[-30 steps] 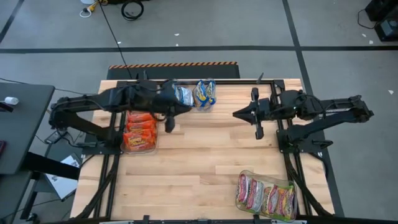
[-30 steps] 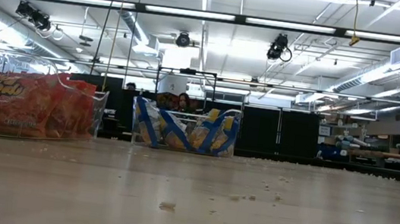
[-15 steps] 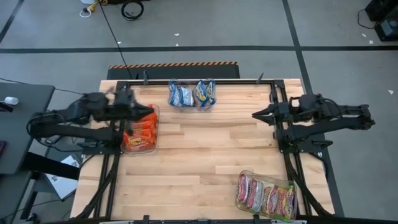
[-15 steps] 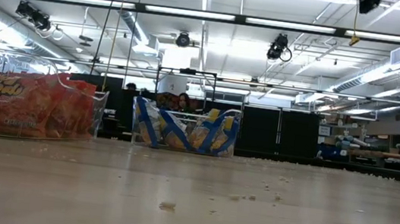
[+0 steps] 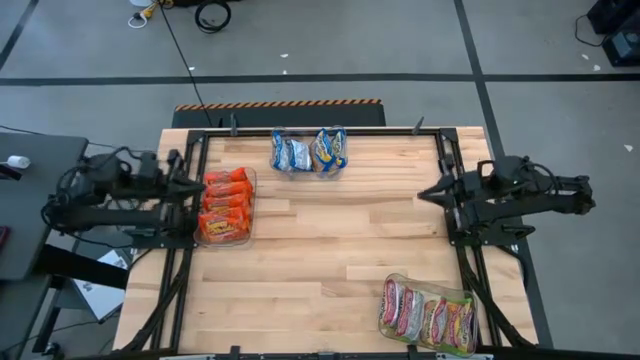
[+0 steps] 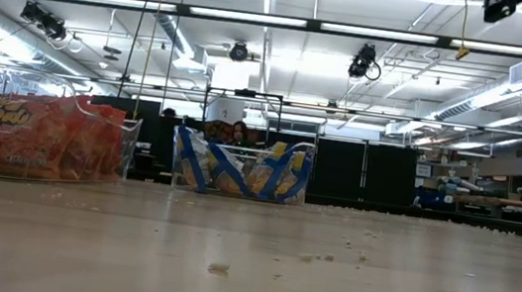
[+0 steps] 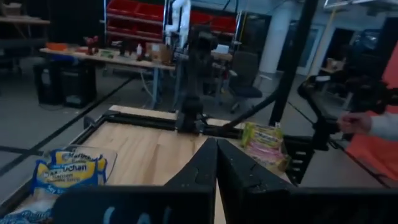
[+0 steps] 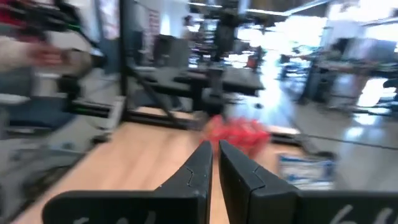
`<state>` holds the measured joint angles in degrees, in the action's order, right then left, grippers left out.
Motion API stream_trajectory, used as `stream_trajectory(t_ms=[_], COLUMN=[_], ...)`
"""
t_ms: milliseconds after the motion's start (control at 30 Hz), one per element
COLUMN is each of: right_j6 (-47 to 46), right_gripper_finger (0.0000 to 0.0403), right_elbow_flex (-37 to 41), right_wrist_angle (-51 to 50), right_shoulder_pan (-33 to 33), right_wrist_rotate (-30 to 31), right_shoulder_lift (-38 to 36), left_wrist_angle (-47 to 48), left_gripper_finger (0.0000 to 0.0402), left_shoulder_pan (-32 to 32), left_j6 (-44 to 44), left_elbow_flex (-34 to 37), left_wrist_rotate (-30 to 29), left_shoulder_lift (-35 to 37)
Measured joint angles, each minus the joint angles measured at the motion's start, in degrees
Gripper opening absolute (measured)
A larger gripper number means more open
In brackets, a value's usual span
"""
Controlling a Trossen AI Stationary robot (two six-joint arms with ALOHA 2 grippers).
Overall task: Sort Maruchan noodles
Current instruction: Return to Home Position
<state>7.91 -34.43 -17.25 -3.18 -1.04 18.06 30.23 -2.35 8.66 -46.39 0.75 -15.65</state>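
While clenched empty, moving with left fingers (image 7: 198, 171) just beside orange noodles (image 5: 225, 205), right fingers (image 8: 198, 168) at opposite desk (image 5: 320, 250) side; blue noodles (image 5: 310, 152) and pink-green noodles (image 5: 428, 315) well apart.

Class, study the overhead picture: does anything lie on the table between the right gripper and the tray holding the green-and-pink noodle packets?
Nothing visible does. The right gripper hangs at the right edge of the table; the green-and-pink noodle packets sit in their clear tray toward the picture's bottom right. Only bare wood lies between.
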Motion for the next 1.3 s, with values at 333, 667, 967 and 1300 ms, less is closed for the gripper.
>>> stream_trajectory(t_ms=[333, 667, 967, 1300], right_j6=[-11.5, -15.5, -21.1, -17.7], right_gripper_finger=[0.0034, 0.0034, 0.0034, 0.0034], right_elbow_flex=[16.6, 24.6, 34.1, 34.1], right_wrist_angle=[8.8, 13.6, 27.0, 19.4], right_shoulder_pan=[0.0, 0.9, 1.4, 2.6], right_wrist_rotate=[-4.7, -5.9, -6.3, -6.3], right_shoulder_lift=[-11.6, -18.0, -17.7, -17.3], left_wrist_angle=[-2.9, -28.1, -44.3, -40.2], left_gripper_finger=[0.0011, 0.0011, 0.0012, 0.0012], left_shoulder_pan=[0.0, 0.0, 0.1, 0.1], left_j6=[-5.5, -4.0, 3.0, -4.1], left_elbow_flex=[7.2, 28.4, 45.8, 45.9], left_wrist_rotate=[1.5, 4.0, 5.4, 5.6], left_shoulder_lift=[15.4, 15.4, 14.7, 14.6])
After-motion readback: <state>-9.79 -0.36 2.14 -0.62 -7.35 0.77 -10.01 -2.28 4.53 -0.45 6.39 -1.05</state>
